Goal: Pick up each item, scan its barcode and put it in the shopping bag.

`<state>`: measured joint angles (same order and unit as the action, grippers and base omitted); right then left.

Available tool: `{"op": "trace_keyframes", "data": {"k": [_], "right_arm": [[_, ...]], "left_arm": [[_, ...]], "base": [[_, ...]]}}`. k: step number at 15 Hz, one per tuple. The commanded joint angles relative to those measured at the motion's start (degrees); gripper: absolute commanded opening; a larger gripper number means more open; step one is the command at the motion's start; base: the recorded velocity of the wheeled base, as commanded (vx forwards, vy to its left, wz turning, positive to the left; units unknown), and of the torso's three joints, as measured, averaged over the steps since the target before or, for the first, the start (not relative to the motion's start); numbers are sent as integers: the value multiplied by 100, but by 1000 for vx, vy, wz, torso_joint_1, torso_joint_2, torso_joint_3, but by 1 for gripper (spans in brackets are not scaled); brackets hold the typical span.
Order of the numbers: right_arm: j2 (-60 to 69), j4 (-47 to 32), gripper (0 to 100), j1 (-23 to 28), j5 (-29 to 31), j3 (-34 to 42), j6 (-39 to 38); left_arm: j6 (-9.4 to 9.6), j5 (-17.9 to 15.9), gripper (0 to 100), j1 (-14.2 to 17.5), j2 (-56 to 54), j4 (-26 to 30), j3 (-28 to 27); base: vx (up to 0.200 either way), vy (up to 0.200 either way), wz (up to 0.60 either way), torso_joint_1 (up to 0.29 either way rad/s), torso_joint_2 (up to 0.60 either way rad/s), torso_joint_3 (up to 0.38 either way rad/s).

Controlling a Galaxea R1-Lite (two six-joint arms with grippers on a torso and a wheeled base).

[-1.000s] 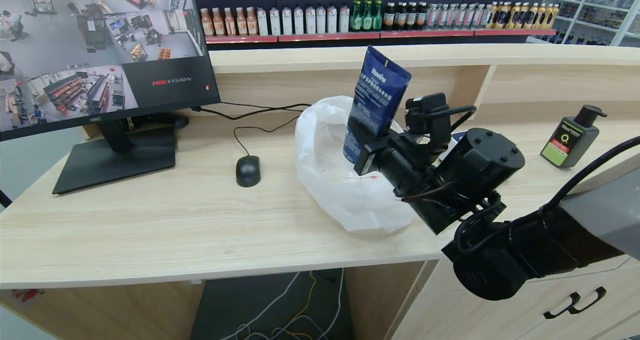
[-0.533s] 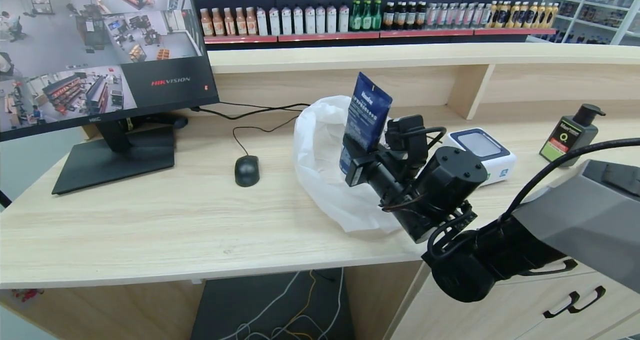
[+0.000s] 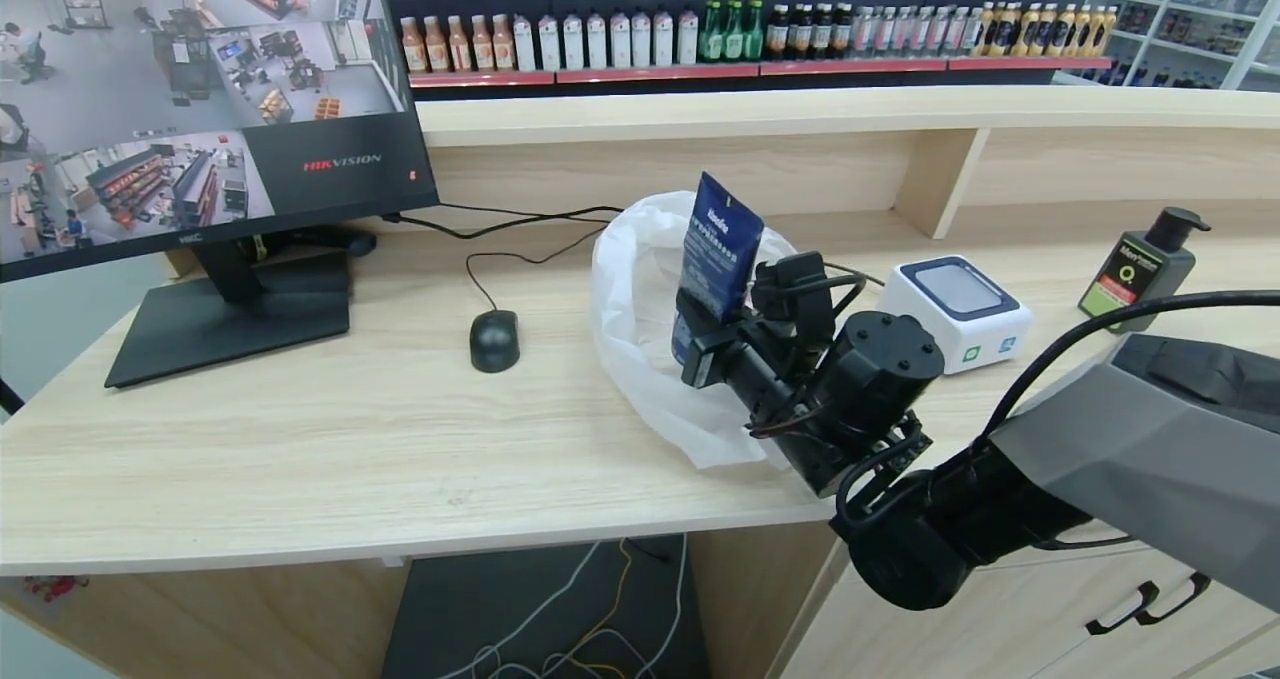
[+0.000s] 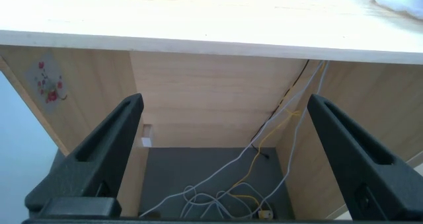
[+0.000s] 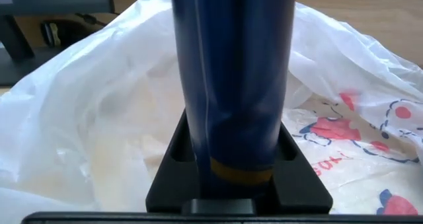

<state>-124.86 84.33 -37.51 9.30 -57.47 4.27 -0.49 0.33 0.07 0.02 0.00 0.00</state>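
My right gripper [image 3: 706, 331] is shut on a dark blue pouch [image 3: 716, 257], held upright over the open mouth of the white plastic shopping bag [image 3: 650, 339] on the counter. In the right wrist view the blue pouch [image 5: 232, 72] stands between the fingers with the white shopping bag [image 5: 112, 118] spread behind and beneath it. The white barcode scanner [image 3: 955, 309] sits on the counter to the right of the bag. My left gripper [image 4: 225, 158] is open, below the counter's front edge, facing the cable-filled space under the desk.
A monitor [image 3: 190, 99] on its stand occupies the counter's left, with a black mouse [image 3: 495, 340] and its cable beside the bag. A grey pump bottle [image 3: 1140, 271] stands at the far right. A raised wooden ledge [image 3: 800, 114] runs behind the counter.
My right gripper has carried the blue pouch down and slightly left, closer to the bag's mouth. The scanner, hidden a second ago behind the arm, has come into sight.
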Motion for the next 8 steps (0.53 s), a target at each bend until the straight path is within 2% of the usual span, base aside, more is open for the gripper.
{"op": "trace_keyframes", "data": {"k": [1,8], "right_arm": [[-65,-22,0,-19,-7,25,4],[-109,-22,0,-72,-16,86,-14]], "left_arm": [[-4,2,100,1,-2,0,0],[-4,2,100,1,-2,0,0]], "base": [[0,0,0,0,0,0],[0,0,0,0,0,0]]}}
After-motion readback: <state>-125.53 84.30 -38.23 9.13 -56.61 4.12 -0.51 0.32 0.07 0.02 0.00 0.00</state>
